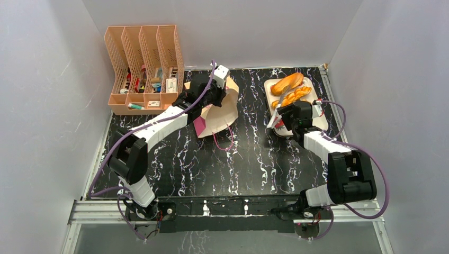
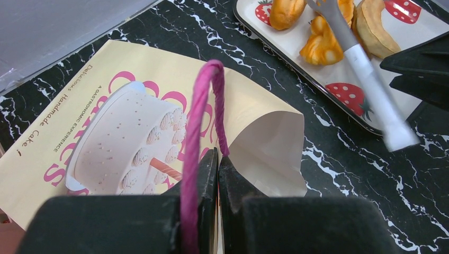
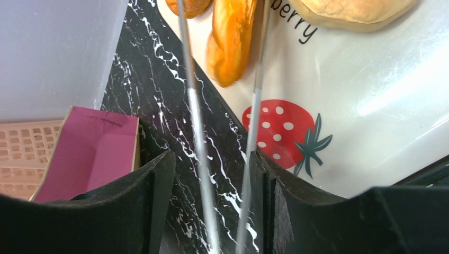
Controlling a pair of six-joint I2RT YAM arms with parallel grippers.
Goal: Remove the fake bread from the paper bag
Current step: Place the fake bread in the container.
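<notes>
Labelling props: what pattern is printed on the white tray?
Red strawberries with green leaves on the white rectangular tray, clearest in the right wrist view.

Paper bag (image 2: 132, 63): "Handmade Cake", "A GASTRONOMIC EXPERIENCE". Tray (image 3: 370, 121): partial word "berry".

The paper bag (image 2: 79, 74) looks matt, the tray (image 3: 370, 106) glossy, the tongs (image 3: 194, 121) perhaps metal.

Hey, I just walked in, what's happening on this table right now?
The left pincer is shut on the pink string handle of the paper bag, which lies on its side. The right pincer holds metal tongs over the strawberry tray, their tips among the fake bread pieces lying there. Whether any bread is inside the bag cannot be seen.
</notes>
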